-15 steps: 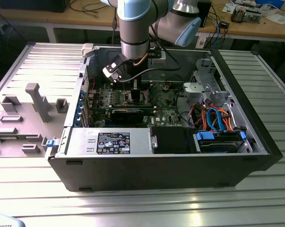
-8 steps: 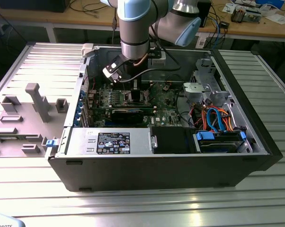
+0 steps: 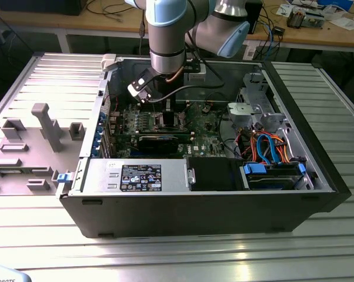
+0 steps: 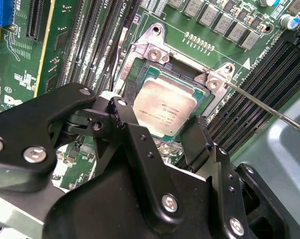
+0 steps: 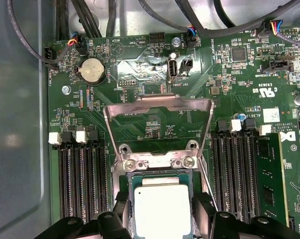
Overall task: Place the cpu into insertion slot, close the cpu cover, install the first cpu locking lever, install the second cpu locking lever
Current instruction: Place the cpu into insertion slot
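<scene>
Cpu [image 4: 164, 110] being set into the insertion slot [image 4: 182, 73].

Exterior view: the arm [image 3: 167, 35] is reaching down from the upper middle of the frame into the open computer case [image 3: 194, 212], which is lying on its side on the ribbed table [image 3: 165, 255]. The gripper [image 3: 169, 119] is hanging just over the green motherboard [image 3: 209, 134], upper centre, so the approach is coming straight down onto the socket.

Second wrist view: the cpu is lying flat within the slot's dark frame, its dull silver top facing up, and is looking seated or very nearly so. The gripper [image 4: 157, 122] is straddling it, with one black finger [image 4: 194, 139] standing just outside each of two opposite edges. Judging from those gaps, the claw is standing free of the cpu rather than clamping it. The open grip is leaving the cpu lying in the socket. A thin locking lever [image 4: 262, 105] is sticking out away from the socket, unlatched.

First wrist view: the cpu [image 5: 162, 211] is sitting between the fingers [image 5: 122, 211] of the gripper [image 5: 162, 219], just beside the hinge of the cpu cover [image 5: 160, 101]. The cover is standing swung back off the socket, with bare board showing through its window, which is keeping the slot open for the chip. The chip is close to square, so no long axis is standing out. Its edges are running parallel to the socket frame and to the memory slots [image 5: 80, 181] flanking it.
</scene>
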Controlling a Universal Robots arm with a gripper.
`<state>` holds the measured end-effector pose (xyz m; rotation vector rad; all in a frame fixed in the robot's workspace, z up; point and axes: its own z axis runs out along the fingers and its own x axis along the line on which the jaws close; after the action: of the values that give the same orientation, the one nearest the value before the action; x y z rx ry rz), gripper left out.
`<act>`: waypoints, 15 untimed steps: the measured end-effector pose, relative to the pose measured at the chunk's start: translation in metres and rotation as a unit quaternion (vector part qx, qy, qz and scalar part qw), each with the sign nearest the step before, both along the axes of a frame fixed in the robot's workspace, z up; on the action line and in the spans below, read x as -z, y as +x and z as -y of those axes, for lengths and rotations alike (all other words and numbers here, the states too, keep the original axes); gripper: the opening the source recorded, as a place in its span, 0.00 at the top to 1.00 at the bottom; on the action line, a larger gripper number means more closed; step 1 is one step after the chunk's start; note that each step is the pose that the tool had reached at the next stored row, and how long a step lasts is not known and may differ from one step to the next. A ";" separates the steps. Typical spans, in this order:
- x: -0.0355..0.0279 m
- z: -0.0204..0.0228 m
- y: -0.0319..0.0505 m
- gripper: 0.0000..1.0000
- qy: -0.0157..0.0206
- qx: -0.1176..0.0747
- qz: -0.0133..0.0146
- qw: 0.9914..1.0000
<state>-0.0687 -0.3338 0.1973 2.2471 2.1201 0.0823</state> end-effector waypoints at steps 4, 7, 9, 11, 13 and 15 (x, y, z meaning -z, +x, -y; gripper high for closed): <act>-0.0032 0.0000 0.0003 0.37 0.000 0.000 0.000 1.000; -0.0077 0.0000 0.0005 0.37 0.000 0.000 -0.001 1.000; -0.0136 0.0000 0.0009 0.37 0.000 0.000 -0.003 1.000; -0.0192 0.0000 0.0016 0.38 0.000 0.000 -0.007 1.000; -0.0212 0.0000 0.0028 0.52 0.000 0.000 -0.011 1.000; -0.0213 0.0000 0.0029 0.69 0.000 0.000 -0.011 1.000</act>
<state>-0.0658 -0.3338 0.2186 2.2588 2.1309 0.0563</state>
